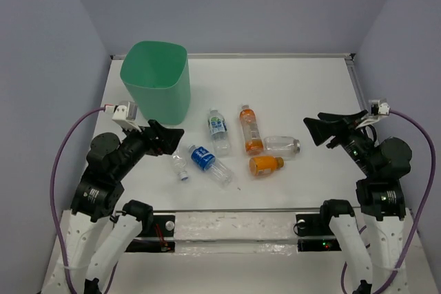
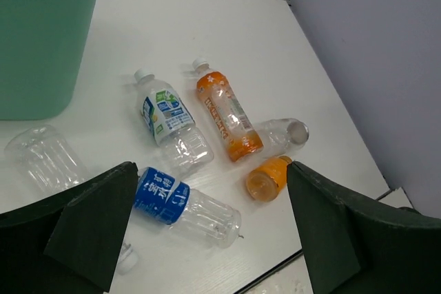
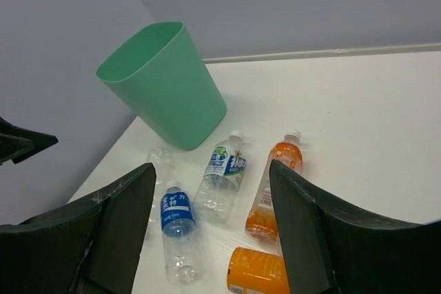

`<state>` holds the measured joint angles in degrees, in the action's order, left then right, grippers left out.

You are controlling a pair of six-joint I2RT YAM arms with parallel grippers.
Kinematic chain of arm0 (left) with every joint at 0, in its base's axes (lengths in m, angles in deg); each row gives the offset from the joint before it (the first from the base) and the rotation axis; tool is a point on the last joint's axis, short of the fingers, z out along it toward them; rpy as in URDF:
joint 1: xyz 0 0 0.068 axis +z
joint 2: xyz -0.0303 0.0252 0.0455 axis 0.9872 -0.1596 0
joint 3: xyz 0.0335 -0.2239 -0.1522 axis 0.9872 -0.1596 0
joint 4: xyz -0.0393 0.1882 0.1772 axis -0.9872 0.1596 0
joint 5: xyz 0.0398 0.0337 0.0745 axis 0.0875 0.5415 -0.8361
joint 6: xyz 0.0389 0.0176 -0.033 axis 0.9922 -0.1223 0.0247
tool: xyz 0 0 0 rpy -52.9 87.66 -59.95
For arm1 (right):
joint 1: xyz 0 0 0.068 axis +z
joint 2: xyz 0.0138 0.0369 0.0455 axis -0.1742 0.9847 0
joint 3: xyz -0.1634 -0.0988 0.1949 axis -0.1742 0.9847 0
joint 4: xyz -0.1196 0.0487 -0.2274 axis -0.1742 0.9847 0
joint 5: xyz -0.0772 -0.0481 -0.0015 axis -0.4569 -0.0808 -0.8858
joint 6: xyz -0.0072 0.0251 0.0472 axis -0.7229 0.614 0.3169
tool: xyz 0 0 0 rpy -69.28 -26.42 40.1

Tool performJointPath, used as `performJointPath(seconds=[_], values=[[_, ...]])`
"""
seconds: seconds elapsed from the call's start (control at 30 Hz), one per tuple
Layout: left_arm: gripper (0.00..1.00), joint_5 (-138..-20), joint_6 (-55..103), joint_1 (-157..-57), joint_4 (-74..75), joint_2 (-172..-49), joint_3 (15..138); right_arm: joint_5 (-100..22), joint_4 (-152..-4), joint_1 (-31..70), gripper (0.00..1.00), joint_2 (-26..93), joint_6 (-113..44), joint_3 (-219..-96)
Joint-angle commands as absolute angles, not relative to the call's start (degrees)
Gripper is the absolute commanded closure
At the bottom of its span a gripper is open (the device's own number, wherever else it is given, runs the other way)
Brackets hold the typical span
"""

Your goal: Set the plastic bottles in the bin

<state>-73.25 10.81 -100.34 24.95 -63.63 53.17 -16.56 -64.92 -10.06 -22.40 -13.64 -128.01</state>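
The left gripper (image 1: 172, 135) gapes wide and the right gripper (image 1: 315, 129) is open too; both are empty, touching nothing. The bottles (image 1: 219, 130) lie flat between them. The bin (image 1: 157, 84) stands at 11 o'clock from the bottles, on a white table (image 1: 303, 87) with grey walls (image 1: 275, 5) around

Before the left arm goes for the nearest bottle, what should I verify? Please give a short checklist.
1. Left gripper open and empty: ok.
2. Right gripper open, empty, away from the bottles: ok.
3. Bin upright, mouth unobstructed: ok.
4. Small clear bottle lying on the table just in front of the left gripper: ok.
5. Small clear bottle apart from the blue-label bottle: ok.
6. No other bottle between the small clear bottle and the bin: ok.
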Motion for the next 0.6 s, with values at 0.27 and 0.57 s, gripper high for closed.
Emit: performJointPath(seconds=[0.27,0.57], values=[[0.01,-90.7,1.2,-100.8,45.7,-73.2,56.5,-13.9,-66.1,-10.4,0.27,-24.1,-12.6,-123.2],[0.01,-97.9,-7.1,-100.8,39.6,-80.4,48.5,-10.5,-68.5,-10.4,0.27,-23.5,-10.6,-117.7]])
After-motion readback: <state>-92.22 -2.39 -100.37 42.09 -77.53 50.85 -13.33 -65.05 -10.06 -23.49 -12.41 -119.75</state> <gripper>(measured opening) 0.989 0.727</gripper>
